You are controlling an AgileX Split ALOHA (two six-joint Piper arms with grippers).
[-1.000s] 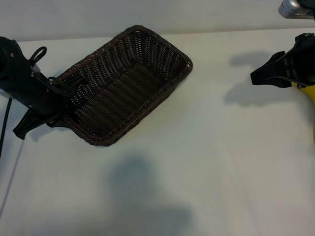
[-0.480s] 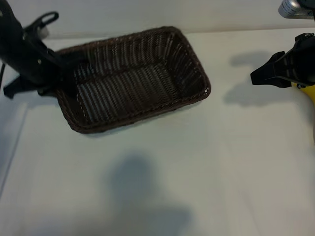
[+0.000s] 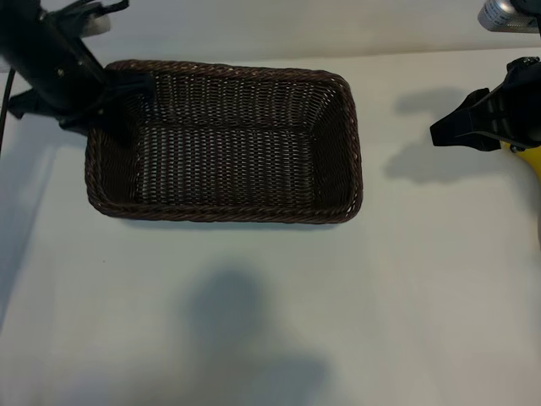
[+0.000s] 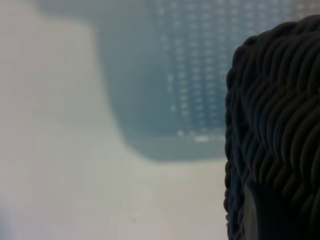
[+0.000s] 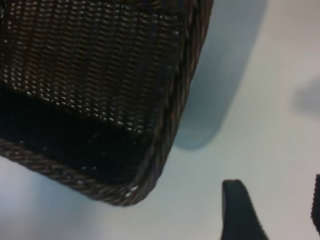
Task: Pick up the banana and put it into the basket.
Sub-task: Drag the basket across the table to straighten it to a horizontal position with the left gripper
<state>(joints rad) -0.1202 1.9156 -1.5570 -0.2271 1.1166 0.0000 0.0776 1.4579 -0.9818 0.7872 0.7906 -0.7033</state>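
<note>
One basket (image 3: 224,139), one banana (image 3: 528,158) and two black grippers are in sight on a pale, smooth desk (image 3: 279,321). The basket is rectangular with rounded corners, woven of dark brown wicker in tight horizontal ribs, its sides sloping down to a flat woven floor and its top edge finished in a thick braided rim; its inside holds nothing. In the exterior view it lies with its long sides across the picture. The left gripper (image 3: 114,85) sits at the basket's upper left corner, its fingers narrowly parted and clamped over the rim there, so that the left wrist view is filled on one side by close-up braid. The banana shows only as a small bright yellow patch at the far right edge of the exterior view, well apart from the basket and just below the right gripper (image 3: 448,131). That gripper's dark, tapered fingers stand about half open, holding nothing.
</note>
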